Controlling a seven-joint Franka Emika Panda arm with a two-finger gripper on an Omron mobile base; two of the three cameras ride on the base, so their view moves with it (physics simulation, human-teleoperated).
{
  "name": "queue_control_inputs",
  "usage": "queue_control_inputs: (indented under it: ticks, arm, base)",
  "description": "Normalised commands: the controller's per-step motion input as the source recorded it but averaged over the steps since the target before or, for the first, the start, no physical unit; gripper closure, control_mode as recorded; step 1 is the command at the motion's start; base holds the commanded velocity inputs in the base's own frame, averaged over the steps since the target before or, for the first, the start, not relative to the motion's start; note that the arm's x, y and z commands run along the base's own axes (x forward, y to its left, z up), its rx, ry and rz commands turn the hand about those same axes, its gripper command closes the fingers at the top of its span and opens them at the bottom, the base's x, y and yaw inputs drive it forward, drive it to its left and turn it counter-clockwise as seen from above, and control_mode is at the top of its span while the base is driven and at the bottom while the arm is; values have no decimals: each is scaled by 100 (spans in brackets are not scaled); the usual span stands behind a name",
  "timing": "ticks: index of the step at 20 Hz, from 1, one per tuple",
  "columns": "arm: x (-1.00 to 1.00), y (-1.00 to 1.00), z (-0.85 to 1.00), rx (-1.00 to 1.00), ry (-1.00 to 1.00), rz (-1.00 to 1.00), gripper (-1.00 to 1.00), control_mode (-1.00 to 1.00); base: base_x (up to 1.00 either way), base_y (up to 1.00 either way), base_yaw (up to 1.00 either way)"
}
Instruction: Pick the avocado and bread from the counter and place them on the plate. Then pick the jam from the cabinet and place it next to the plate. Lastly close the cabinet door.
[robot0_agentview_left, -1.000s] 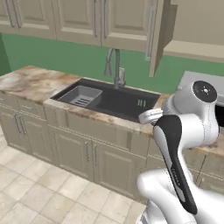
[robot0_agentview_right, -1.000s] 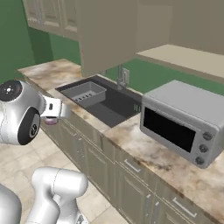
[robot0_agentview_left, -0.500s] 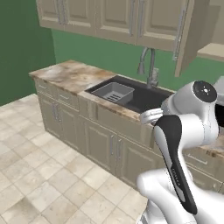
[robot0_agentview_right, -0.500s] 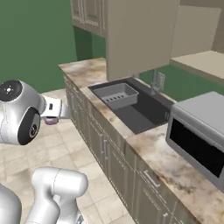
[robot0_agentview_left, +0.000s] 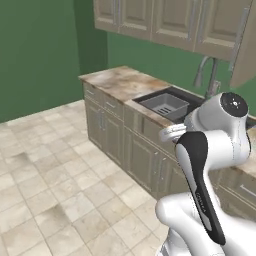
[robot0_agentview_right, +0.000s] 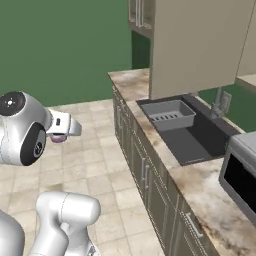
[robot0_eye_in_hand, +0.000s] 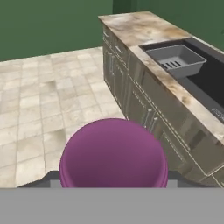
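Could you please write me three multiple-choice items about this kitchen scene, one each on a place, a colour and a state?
1. Where is the grey rack? A in the sink; B on a chair; C on a shelf.
2. What colour is the wall? A blue; B green; C white.
3. What is the state of the purple round object? A lying on a table; B shut in a box; C carried by the arm.

A: it rests in the dark basin. B: plain green. C: it hangs under the arm's end.

even, bright rendered light; soft faint shadows, no glare; slightly blurry, low-resolution
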Motion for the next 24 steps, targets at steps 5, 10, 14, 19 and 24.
queue_control_inputs:
  ticks: [5, 10, 14, 19, 24]
  arm:
    - [0, 0, 0, 0, 0, 0, 100, 100]
    - [0, 0, 0, 0, 0, 0, 100, 100]
    - [0, 0, 0, 0, 0, 0, 100, 100]
    - [0, 0, 0, 0, 0, 0, 100, 100]
    - [0, 0, 0, 0, 0, 0, 100, 100]
  base:
    - [-6, 3, 39]
    - [0, 3, 39]
    - [0, 14, 39]
    - [0, 19, 38]
    - [0, 22, 35]
